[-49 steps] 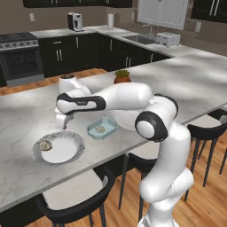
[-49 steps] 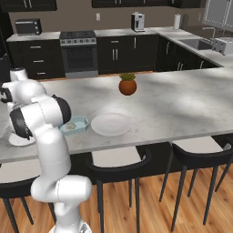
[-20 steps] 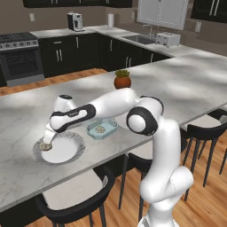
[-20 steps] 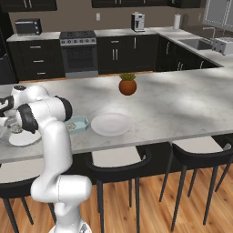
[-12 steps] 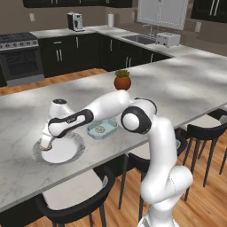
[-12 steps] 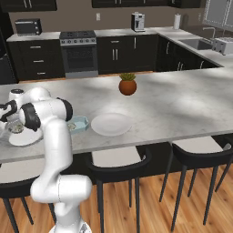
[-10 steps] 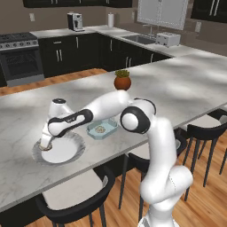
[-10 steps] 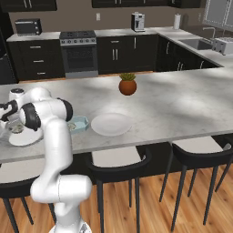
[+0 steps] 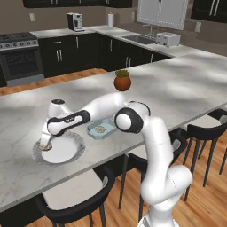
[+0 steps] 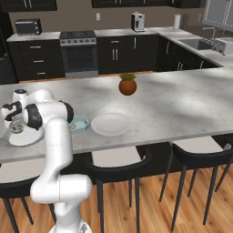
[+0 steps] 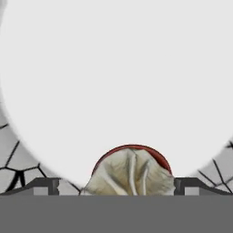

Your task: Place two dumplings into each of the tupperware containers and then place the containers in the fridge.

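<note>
I've got the gripper [image 9: 45, 145] down over the near-left edge of the white plate [image 9: 66, 153] at the left end of the island counter [image 9: 186, 93], and the hand view puts the dumpling [image 11: 130, 176] between the two dark fingertips [image 11: 44, 185], one tip to each side with a clear gap at the left tip but the dumpling right up against the right one. The jaws stand wide apart and grip nothing yet. In that view the dumpling's long axis seems to run across, from one finger toward the other, its pleats ridged up the middle (there's a reddish rim behind it that I can't identify). So I judge the jaws would close on its ends, not its flanks; it's small enough that this should still hold. From here the move looks like a straight pinch and lift, no sideways correction needed. The tupperware container [image 9: 101, 130] lies on the counter just beside the plate toward the arm's base, open-topped with a dumpling-like lump already inside, so the carry is short. A second plate [image 10: 111, 124] sits further along, and the fridge isn't in sight from this spot.
</note>
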Robot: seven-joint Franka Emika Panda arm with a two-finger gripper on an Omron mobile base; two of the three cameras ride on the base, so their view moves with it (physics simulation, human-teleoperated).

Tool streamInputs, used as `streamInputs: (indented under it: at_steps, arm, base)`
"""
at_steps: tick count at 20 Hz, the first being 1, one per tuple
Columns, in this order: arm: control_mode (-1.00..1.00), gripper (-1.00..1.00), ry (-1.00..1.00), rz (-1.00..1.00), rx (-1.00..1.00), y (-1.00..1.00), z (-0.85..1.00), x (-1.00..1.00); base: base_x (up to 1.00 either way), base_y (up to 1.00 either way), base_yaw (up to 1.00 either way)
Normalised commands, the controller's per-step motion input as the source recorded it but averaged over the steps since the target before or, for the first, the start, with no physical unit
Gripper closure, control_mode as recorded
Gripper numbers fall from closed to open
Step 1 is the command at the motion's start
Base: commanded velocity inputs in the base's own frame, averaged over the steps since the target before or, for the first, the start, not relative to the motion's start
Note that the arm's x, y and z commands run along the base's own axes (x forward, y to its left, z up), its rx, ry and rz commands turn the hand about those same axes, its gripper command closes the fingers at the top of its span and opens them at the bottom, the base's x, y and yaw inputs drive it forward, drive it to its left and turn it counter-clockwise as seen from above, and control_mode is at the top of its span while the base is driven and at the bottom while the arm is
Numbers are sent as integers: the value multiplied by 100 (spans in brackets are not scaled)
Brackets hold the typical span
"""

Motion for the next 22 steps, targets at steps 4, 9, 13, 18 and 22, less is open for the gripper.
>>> streamInputs:
  at_steps: [4, 9, 13, 18, 22]
  arm:
    - [-100, -100, 0, 0, 0, 36, -24, -1]
    - [-100, -100, 0, 0, 0, 23, -19, 13]
    - [-100, -100, 4, -1, -1, 2, -47, 10]
    - [-100, -100, 20, -8, 0, 0, -93, -6]
    - [-100, -100, 21, -9, 0, 0, -100, -17]
  base:
    - [0, 0, 0]
    - [0, 0, 0]
    - [0, 0, 0]
    - [0, 0, 0]
    - [0, 0, 0]
